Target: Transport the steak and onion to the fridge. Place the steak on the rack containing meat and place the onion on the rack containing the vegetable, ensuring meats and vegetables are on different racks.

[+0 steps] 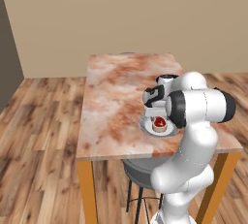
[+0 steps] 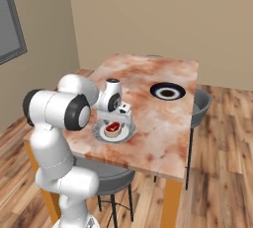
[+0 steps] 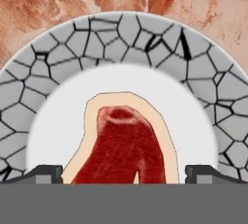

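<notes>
The steak [image 3: 121, 145], red on top with a pale tan rim, lies on a white plate with a cracked grey rim [image 3: 121, 34] near the table's front edge. The steak [image 1: 159, 122] also shows in the left base view and the steak [image 2: 112, 128] in the right base view. My gripper [image 3: 125, 174] hangs straight above it, pointing down. It is open, with a dark fingertip [image 3: 48, 173] standing wide of the meat on each side. From the base, the gripper [image 1: 158, 114] [image 2: 116, 120] sits just over the plate [image 2: 129, 132]. The onion and the fridge are out of view.
The marbled reddish table [image 1: 116, 92] stands on orange legs on a wooden floor. A dark round dish with a white ring [image 2: 168, 92] lies further back. Grey stools [image 2: 200, 103] [image 1: 138, 169] are tucked under the table's side and front. A beige wall stands behind.
</notes>
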You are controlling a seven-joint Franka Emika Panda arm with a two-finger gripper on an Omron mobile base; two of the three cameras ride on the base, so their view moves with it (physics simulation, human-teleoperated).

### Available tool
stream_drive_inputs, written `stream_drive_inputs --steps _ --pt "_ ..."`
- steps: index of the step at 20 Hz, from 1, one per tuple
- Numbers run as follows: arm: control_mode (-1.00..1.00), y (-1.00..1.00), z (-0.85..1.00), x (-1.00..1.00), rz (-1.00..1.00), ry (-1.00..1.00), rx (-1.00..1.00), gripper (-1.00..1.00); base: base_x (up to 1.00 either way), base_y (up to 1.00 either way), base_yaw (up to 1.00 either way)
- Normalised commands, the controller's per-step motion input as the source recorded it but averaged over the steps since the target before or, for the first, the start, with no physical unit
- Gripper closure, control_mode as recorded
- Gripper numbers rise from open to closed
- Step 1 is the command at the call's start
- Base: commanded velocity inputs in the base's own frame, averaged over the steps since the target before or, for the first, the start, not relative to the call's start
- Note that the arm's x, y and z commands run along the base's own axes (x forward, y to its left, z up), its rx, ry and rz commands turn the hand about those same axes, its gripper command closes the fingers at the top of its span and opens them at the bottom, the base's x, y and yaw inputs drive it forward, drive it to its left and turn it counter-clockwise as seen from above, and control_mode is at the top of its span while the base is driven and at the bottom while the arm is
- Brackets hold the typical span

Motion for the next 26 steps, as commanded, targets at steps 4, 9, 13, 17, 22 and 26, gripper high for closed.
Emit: stream_drive_inputs --steps 4,9,13,17,22,26 --pt "-1.0 0.0 -0.01 0.31 -0.02 0.0 0.0 -1.0 0.0 0.0 0.0" --pt "-1.0 0.0 -0.17 0.0 0.0 0.0 0.0 -1.0 0.0 0.0 0.0" --pt "-1.0 0.0 -0.22 0.0 0.0 0.0 0.0 -1.0 0.0 0.0 0.0" --pt "-1.0 -0.05 -0.16 0.0 0.0 0.0 0.0 -1.0 0.0 0.0 0.0" --pt "-1.0 -0.04 -0.12 -0.11 0.0 -0.03 0.0 -1.0 0.0 0.0 0.0" --pt "-1.0 -0.03 -0.07 -0.31 0.0 -0.04 0.0 -1.0 0.0 0.0 0.0"
